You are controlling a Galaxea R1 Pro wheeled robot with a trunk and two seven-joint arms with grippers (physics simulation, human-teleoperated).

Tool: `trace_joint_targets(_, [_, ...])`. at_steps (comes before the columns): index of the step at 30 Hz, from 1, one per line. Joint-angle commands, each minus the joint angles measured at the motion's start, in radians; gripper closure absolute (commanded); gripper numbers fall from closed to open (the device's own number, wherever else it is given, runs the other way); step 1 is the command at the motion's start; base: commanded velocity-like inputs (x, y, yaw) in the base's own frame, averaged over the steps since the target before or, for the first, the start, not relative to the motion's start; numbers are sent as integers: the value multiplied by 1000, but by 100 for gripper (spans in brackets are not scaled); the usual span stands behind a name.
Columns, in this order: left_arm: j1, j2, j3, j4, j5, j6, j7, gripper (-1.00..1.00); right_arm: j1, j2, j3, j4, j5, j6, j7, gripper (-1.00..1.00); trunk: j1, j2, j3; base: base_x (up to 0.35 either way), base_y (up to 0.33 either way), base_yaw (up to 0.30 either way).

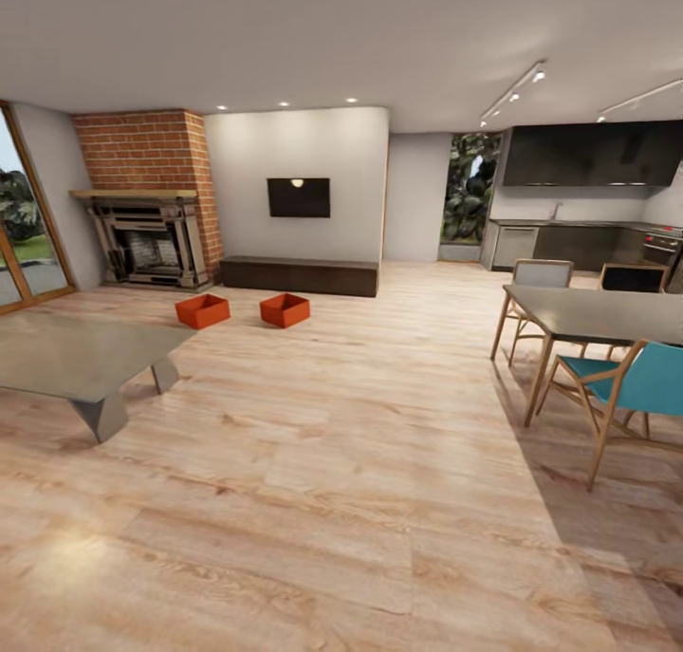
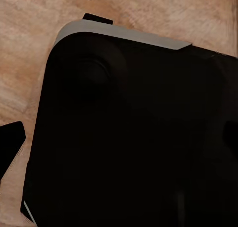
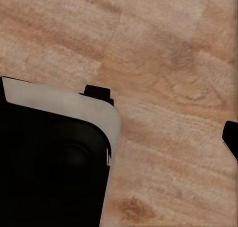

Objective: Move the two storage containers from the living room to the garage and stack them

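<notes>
sitting place: the two storage containers lay on the light wood plank floor (image 1: 360,462) of the living room, before the low dark bench (image 1: 299,275); left container (image 1: 202,310) nearer the brick fireplace (image 1: 147,206), right container (image 1: 285,309) just beside it, apart, both upright and open-topped
handling: they looked rigid and light, thin-walled and lidless; likely easy to lift yet prone to flex or slip if pinched by one wall; my judgement was to take a rim at the middle of a long side, or to clasp opposite walls with both arms
surroundings: a grey coffee table (image 1: 81,358) stood near them toward the glazed door; a dining table (image 1: 598,312) with a teal chair (image 1: 631,386) stood well apart on the other side
head view: gave the whole room and both boxes far ahead
wrist views: gave plank floor and a dark, grey-edged body of the robot (image 2: 134,133) close below; no boxes
tool state: fingertips barely showed as dark slivers at the edges; i could not tell whether either gripper was spread or closed; nothing seemed held
</notes>
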Motion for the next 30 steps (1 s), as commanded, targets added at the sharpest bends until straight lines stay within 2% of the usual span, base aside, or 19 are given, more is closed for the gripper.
trace_joint_targets(1, [-1,0,2,1,3,-3,1,-100,-1,0,3,3,5,-5,-1,-100,1,0,-1,322,0,-110])
trace_joint_targets(9, [-1,0,6,1,5,-3,1,-100,-1,0,3,3,5,-7,-1,-100,1,0,-1,322,0,-173])
trace_joint_targets(30, [-1,0,3,1,8,-2,1,-100,-1,0,11,2,17,-4,-1,-100,1,0,-1,322,0,-2])
